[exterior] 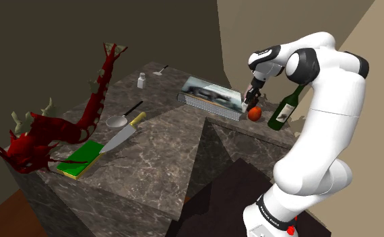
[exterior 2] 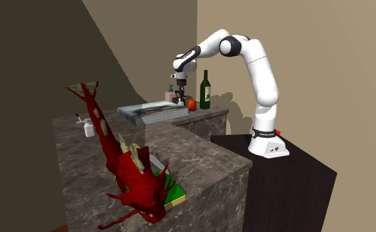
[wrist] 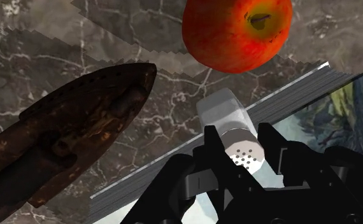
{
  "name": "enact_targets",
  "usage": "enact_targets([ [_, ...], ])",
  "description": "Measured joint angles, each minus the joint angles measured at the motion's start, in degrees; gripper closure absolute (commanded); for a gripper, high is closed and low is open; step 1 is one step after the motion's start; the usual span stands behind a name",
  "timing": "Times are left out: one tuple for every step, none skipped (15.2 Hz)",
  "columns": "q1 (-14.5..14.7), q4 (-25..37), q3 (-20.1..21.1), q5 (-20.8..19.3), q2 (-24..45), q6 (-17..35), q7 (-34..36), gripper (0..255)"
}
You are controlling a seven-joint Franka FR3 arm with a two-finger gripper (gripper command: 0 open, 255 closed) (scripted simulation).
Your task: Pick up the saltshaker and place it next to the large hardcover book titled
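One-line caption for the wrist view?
The gripper clasps the saltshaker at the edge of the book, near a red apple and a dark rusty object.

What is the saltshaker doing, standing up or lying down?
Standing up: the saltshaker has its holed cap pointing up at the gripper clasping it.

my arm (exterior: pixel 322 108) rises from its base, bends at the elbow and reaches over the worktop (exterior: pixel 157 151) edge nearest that base. the wrist points the gripper (wrist: pixel 240 151) steeply down, close above the surface. its two black fingers (wrist: pixel 212 149) press against both sides of the saltshaker (wrist: pixel 228 118).
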Motion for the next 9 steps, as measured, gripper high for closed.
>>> enact_targets([
  [0.00,-0.03,0.00,0.01,0.02,0.05,0.00,255],
  [0.00,-0.03,0.01,0.02,0.03,0.07,0.00,255],
  [0.00,-0.03,0.01,0.02,0.04,0.08,-0.01,255],
  [0.00,-0.04,0.01,0.02,0.04,0.09,-0.01,255],
  [0.00,-0.04,0.01,0.02,0.04,0.09,-0.01,0],
  [0.01,-0.04,0.02,0.03,0.04,0.10,-0.01,0],
  [0.01,-0.05,0.02,0.03,0.04,0.10,-0.01,0],
  [0.01,-0.05,0.02,0.03,0.04,0.10,-0.01,0],
  [0.01,-0.05,0.02,0.03,0.04,0.10,-0.01,0],
])
